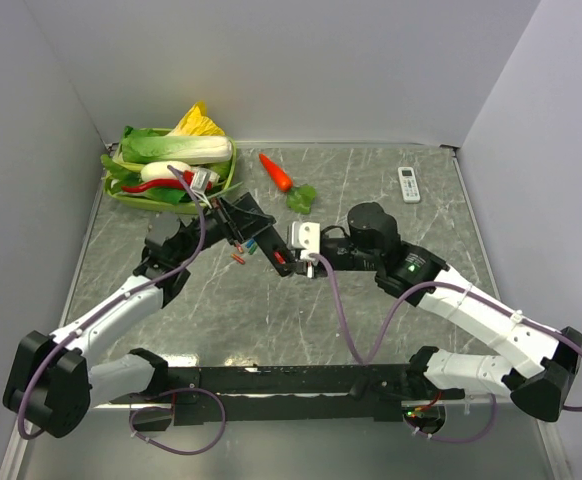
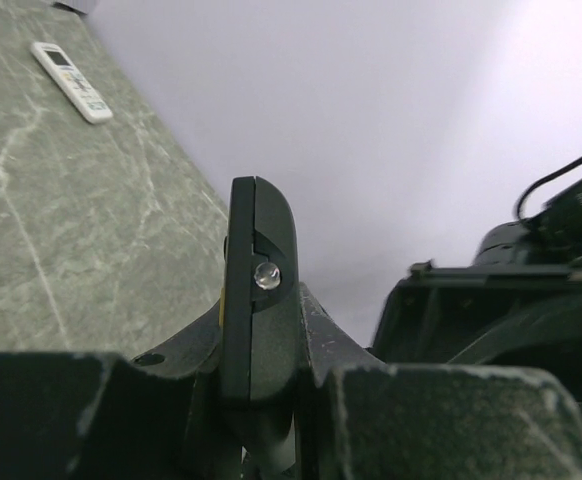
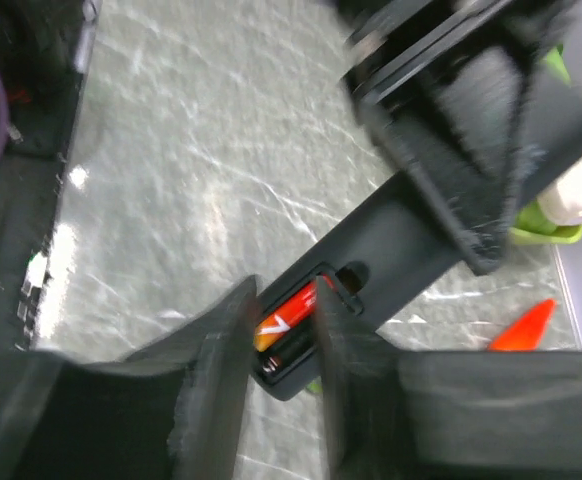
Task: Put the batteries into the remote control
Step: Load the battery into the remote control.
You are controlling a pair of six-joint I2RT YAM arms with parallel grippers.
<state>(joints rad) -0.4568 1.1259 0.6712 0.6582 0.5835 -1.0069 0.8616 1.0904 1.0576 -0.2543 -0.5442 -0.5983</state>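
Partly done: left claw (image 2: 258, 345) clamps the remote (image 2: 261, 230), right claw (image 3: 276, 350) opens, one battery (image 3: 289, 312) in, spare batteries wait on the table to the left.

Robot lab test cell, plain white walls (image 1: 301, 70), marbled grey tabletop (image 1: 271, 320), two bolted arms (image 1: 121, 305)

White arms (image 1: 471, 300), purple cables (image 1: 337, 300)

No legible text, even on the batteries (image 3: 283, 322).
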